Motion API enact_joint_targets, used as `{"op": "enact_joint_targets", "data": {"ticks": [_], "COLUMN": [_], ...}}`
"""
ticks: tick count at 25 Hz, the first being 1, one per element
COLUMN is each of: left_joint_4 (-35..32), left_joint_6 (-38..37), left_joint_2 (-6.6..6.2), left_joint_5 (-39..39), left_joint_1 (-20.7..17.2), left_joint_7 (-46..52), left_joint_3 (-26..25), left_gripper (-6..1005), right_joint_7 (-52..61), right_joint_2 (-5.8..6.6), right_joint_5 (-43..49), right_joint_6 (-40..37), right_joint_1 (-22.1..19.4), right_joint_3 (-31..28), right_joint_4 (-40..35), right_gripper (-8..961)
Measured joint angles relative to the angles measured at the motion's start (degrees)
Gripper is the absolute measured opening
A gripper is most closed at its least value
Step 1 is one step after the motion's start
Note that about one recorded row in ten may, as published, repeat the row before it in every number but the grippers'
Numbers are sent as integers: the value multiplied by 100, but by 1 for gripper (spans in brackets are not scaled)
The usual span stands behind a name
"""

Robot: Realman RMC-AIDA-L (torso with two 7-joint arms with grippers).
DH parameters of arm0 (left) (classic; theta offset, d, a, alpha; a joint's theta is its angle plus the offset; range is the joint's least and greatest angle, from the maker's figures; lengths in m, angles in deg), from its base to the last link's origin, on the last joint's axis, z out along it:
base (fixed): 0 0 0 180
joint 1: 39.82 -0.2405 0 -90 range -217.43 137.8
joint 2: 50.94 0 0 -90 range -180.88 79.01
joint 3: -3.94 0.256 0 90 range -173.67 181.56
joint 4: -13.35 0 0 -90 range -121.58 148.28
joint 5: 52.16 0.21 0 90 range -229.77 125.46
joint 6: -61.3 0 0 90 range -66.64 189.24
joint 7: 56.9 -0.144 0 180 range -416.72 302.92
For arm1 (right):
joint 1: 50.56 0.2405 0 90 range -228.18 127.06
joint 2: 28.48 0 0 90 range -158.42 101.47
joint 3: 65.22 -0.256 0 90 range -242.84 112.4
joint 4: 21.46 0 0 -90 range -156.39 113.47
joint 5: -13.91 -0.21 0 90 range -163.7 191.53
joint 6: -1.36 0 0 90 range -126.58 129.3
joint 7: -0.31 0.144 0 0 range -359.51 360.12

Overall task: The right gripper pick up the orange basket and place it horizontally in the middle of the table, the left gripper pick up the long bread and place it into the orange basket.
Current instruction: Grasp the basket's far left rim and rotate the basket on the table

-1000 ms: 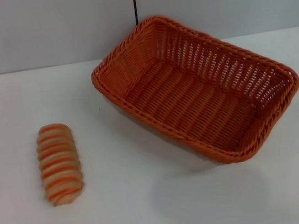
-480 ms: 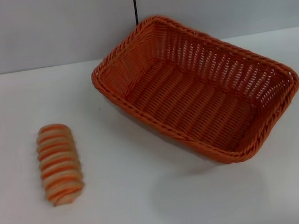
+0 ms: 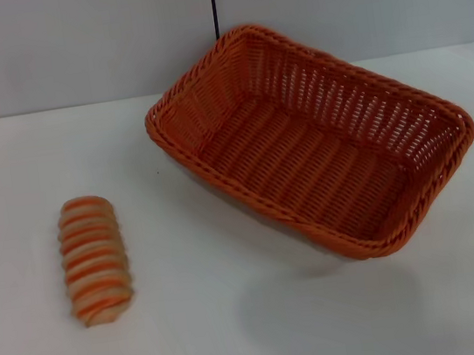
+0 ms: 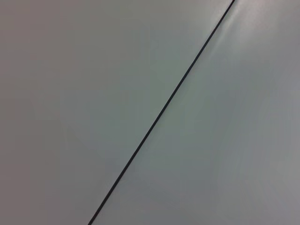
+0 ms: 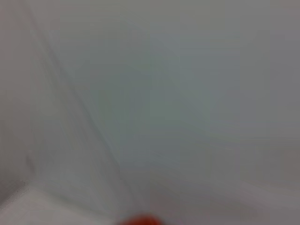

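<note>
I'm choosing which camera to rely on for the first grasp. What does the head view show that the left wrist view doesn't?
Only the head view shows the orange basket, lying at a slant toward the right, the long bread apart from it on the left, and the table. Both views show a thin dark line crossing a plain grey surface. Both share one lack: neither shows a gripper.

Head view: high, angled forward and down over the counter (image 3: 242, 336), with the orange basket (image 3: 311, 140) right of centre and the grey wall (image 3: 68, 42) behind it. Left wrist view: faces the plain grey wall (image 4: 93, 93), crossed by a thin dark seam (image 4: 159, 115). Right wrist view: blurred pale surfaces; an orange sliver (image 5: 140, 220) at the frame edge may be the basket shared with the head view.
</note>
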Motion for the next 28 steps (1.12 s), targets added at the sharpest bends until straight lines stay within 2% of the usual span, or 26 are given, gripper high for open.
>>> {"op": "enact_joint_targets", "data": {"ticks": [7,9,19,21,28], "left_joint_4": [-1,-1,-1,2,7], "left_joint_6": [3,-3,-5,9,36], "left_joint_2": [-2,2,13,14,6], "left_joint_5": [4,4,4,4,4], "left_joint_1": [-30,-58,-98,-102,-69], "left_joint_7": [45,45,122,123,184], "left_joint_3": [102,153,196,198,206], "left_gripper": [448,447,447,447,446], "right_joint_7": [2,-51,-335,-420,-531], "right_joint_2": [9,-41,-103,-166,-257], "right_joint_5": [729,1137,1569,1591,1594], "right_joint_6": [-66,-242,-713,-864,-966], "right_joint_1": [580,745,1096,1135,1141], "right_joint_3": [1158,1424,2097,2246,2302], "right_joint_4": [-438,-636,-1493,-1654,-1827], "right_gripper": [500,500,501,501,501]}}
